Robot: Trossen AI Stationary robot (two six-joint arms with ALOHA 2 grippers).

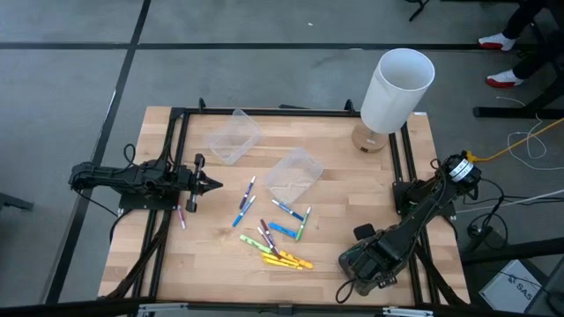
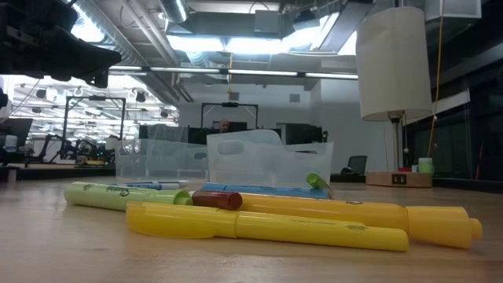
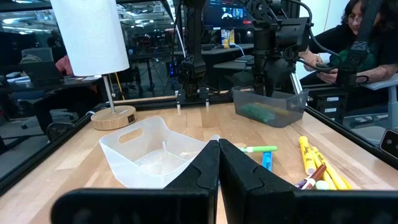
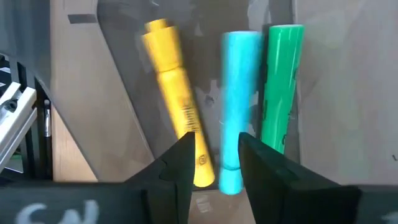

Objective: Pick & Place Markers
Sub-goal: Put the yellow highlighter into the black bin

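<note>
Several markers (image 1: 273,239) in yellow, green, light blue and maroon lie scattered on the middle of the table (image 2: 267,224) (image 3: 309,158). One more lies by the left arm (image 1: 182,217). My left gripper (image 1: 214,184) (image 3: 218,155) hovers shut and empty left of them, pointing toward the table's right. My right gripper (image 1: 351,271) (image 4: 216,158) points down, open, over a clear tub (image 3: 273,115) (image 4: 348,124) at the near right. On that tub's floor lie a yellow marker (image 4: 174,93), a light blue one (image 4: 239,93) and a green one (image 4: 280,87).
Two more clear tubs stand on the table, one near the far left (image 1: 233,136), one in the middle (image 1: 293,172) (image 3: 155,152). A white-shaded lamp (image 1: 397,88) on a wooden base occupies the far right corner. A black frame runs along the table's edges. A person sits beyond the table (image 3: 354,31).
</note>
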